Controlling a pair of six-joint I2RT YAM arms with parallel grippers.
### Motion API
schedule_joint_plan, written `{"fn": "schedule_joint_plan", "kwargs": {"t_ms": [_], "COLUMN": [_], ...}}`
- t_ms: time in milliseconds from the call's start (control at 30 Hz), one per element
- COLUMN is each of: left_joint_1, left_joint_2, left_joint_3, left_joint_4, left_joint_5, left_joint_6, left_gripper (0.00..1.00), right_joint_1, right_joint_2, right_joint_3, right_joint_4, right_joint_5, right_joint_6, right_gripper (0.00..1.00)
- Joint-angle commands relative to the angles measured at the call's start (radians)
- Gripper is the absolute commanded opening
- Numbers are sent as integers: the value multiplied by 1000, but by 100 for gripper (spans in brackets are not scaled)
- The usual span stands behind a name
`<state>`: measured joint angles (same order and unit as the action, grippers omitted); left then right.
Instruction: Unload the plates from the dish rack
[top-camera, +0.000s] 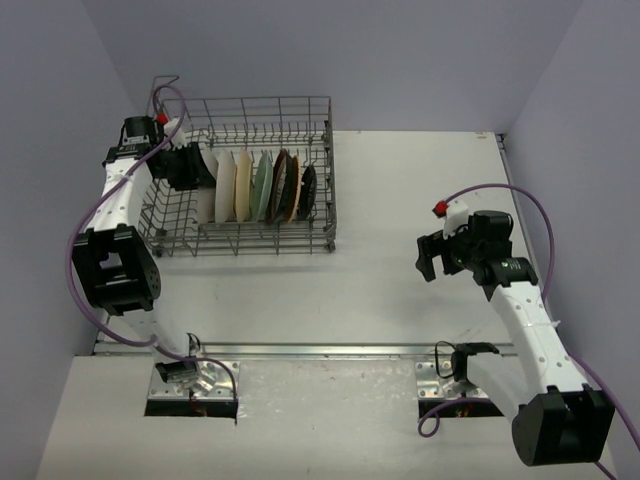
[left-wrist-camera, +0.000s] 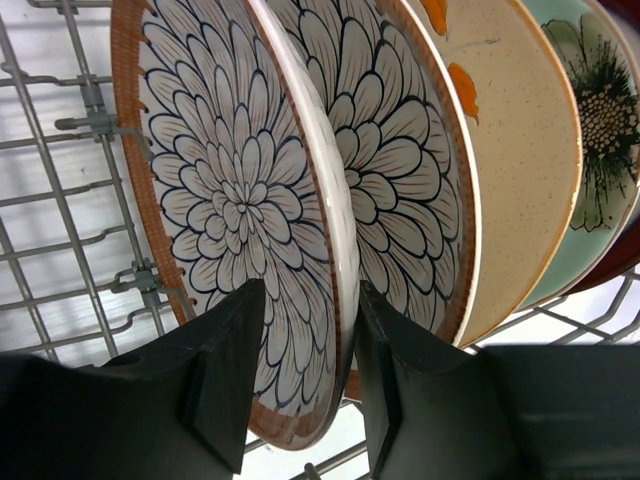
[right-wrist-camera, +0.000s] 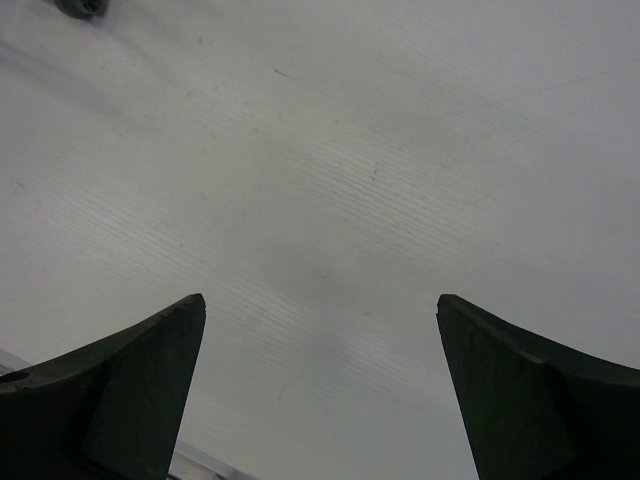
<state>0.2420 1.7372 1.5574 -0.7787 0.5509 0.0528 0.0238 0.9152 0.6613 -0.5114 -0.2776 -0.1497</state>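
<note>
The grey wire dish rack stands at the back left with several plates upright in a row. My left gripper is at the row's left end. In the left wrist view its fingers straddle the lower rim of the first brown-rimmed petal plate, closing on it. Behind it stand a second petal plate, a cream plate and a pale green flower plate. My right gripper hovers open and empty over bare table.
The rack's upright tines and wires lie to the left of the first petal plate. Darker plates, orange-brown and small black, stand at the row's right end. White table spreads right of the rack.
</note>
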Motion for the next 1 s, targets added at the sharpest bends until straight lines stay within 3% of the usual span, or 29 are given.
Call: {"fn": "schedule_joint_plan", "kwargs": {"t_ms": [0, 67, 133, 167, 600, 767, 967], "left_joint_1": [5, 6, 6, 8, 40, 43, 39], "left_joint_2": [-2, -1, -3, -5, -31, -40, -94], "left_joint_3": [-14, -14, -10, -3, 239, 387, 493], "left_joint_4": [48, 46, 42, 40, -96, -159, -190], "left_joint_5": [43, 42, 37, 37, 165, 140, 20], "left_joint_6": [28, 32, 32, 32, 45, 75, 229], "left_gripper": [34, 22, 4, 0, 0, 0, 0], "right_joint_1": [4, 2, 4, 4, 4, 4, 4], "right_joint_2": [2, -2, -3, -3, -9, -12, 2], "right_joint_3": [44, 45, 47, 51, 121, 150, 200], "right_joint_4": [3, -2, -6, -8, -62, -74, -75], "right_joint_5": [-31, -36, -43, -48, -126, -144, -147], "right_joint_6": [14, 19, 24, 28, 92, 120, 214], "right_gripper": [99, 99, 99, 99, 99, 99, 99]}}
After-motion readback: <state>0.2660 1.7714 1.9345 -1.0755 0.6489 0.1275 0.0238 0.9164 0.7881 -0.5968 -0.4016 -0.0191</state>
